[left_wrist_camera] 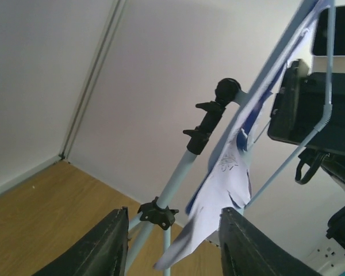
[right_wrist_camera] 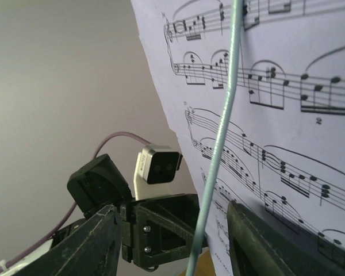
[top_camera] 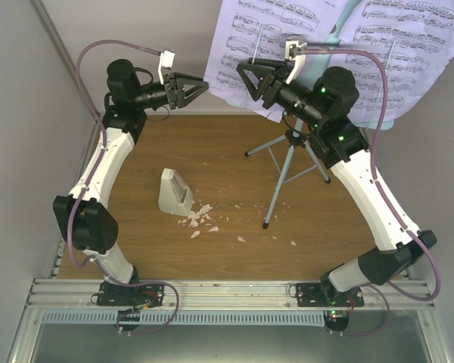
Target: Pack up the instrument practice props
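**Tools parted at the sheet music, both arms raised**

Left tool (top_camera: pixel 204 86) is held high above the table (top_camera: pixel 234 162), its tips aimed at the left edge of the pale lilac sheet-music pages (top_camera: pixel 246 34). Its fingers are seen apart in the left wrist view. The lower corner of a page and the stand's pole are framed between them; contact cannot be told.

Right tool (top_camera: pixel 247 82) is held at the front of the left page, fingers likewise parted. In the right wrist view a thin light-blue retaining wire (right_wrist_camera: pixel 221 132) and the printed page are seen in the gap; no grip is shown.

The pages are carried on the light-blue music stand (top_camera: pixel 286 174), which is stood on its tripod legs right of the table's centre.

The white metronome (top_camera: pixel 174 193) is stood upright on the table, left of the tripod and apart from it. White crumbs (top_camera: pixel 199 219) are scattered just beside it on the near side.
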